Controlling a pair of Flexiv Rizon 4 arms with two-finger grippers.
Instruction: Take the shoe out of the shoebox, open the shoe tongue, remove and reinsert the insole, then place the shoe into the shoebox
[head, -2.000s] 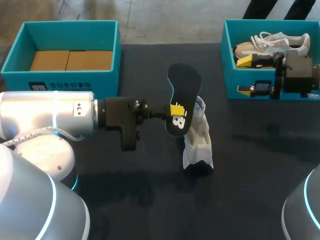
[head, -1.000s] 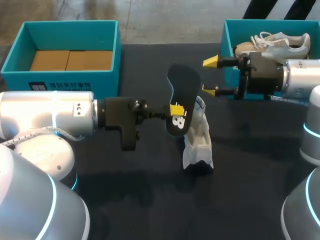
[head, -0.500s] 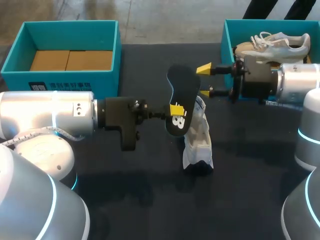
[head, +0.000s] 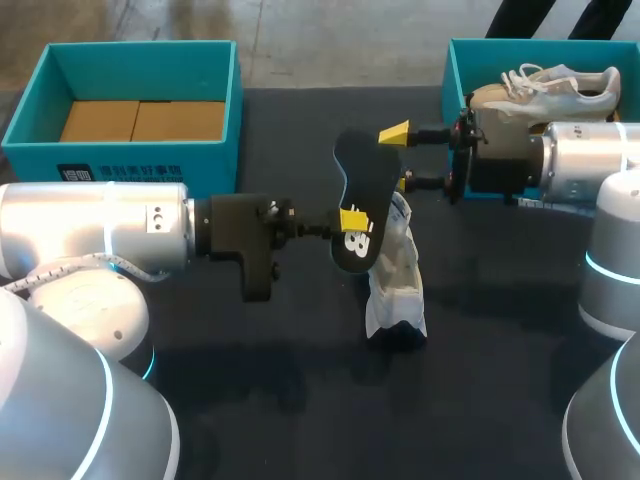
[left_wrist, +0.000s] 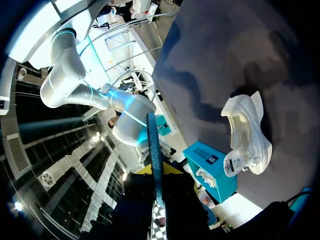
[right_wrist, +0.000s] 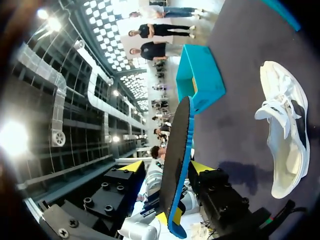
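The black, blue-edged insole (head: 364, 185) stands upright above the table, my left gripper (head: 352, 222) shut on its lower part. Edge-on in the left wrist view, the insole (left_wrist: 153, 145) runs out from between that gripper's (left_wrist: 155, 172) fingers. My right gripper (head: 399, 158) comes in from the right, open, its yellow tips either side of the insole's upper end. In the right wrist view the insole (right_wrist: 178, 150) stands between the fingers of the gripper (right_wrist: 165, 167), a gap showing on one side. The white shoe (head: 396, 275) rests on the table below the insole.
A teal shoebox (head: 462, 110) at the back right holds a second pale shoe (head: 545, 85). Another teal box (head: 25, 120) at the back left has brown cardboard inside. The table is dark cloth.
My right gripper has travelled left from the right shoebox to the insole's upper end, its fingers narrowing around it. The left arm, insole and shoe have stayed put.
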